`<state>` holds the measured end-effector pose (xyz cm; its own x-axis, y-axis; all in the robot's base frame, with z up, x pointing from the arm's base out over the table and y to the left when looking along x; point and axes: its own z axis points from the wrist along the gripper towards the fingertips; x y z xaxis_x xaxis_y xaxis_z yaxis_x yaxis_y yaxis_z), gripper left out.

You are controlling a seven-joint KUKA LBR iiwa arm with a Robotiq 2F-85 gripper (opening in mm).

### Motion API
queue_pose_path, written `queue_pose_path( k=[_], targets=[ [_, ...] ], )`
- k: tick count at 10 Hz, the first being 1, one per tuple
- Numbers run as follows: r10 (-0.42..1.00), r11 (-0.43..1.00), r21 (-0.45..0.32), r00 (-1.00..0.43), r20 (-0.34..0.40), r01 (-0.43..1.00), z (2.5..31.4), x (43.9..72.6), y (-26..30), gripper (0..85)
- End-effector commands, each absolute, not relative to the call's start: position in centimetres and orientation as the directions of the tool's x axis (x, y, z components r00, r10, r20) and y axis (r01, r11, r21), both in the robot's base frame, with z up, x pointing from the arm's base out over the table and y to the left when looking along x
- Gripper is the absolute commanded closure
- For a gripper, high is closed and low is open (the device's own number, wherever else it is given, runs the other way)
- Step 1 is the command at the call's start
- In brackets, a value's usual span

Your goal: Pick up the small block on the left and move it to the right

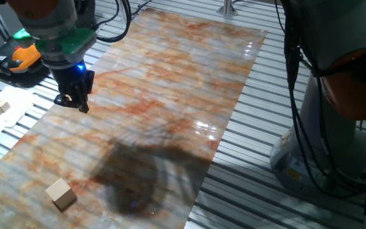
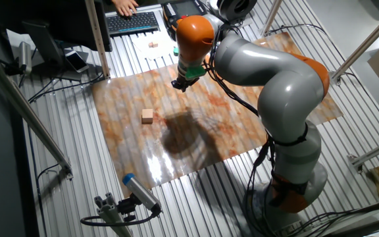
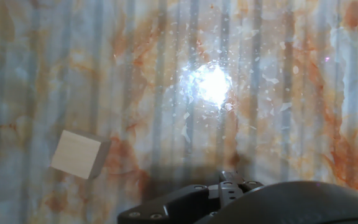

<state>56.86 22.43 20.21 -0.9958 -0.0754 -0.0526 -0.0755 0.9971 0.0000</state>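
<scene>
Counter point(image 1: 170, 76): marbled rust-and-grey sheet laid over ribbed metal slats.
Claw point(image 1: 73, 100): hangs above the sheet, empty; finger gap cannot be told.
Small block point(image 1: 61, 193): sits on the sheet, well apart from the claw, flat on one face, corner-on in the hand view; a cube, no long axis.

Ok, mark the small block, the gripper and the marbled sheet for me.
small block point(image 1: 61, 193): one fixed view, top face.
gripper point(image 1: 75, 102): one fixed view, between the black fingertips.
marbled sheet point(image 1: 170, 83): one fixed view, bare middle area.
</scene>
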Motion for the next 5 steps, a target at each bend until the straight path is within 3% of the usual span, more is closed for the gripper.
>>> queue_pose_path(
  k=[1,5],
  targets=[
    [-0.076,0.997,-0.003,-0.996,-0.052,-0.076,20.2,56.85,22.44,85.0],
    [-0.079,0.997,-0.005,-0.995,-0.054,-0.078,20.18,56.9,22.53,85.0]
  ],
)
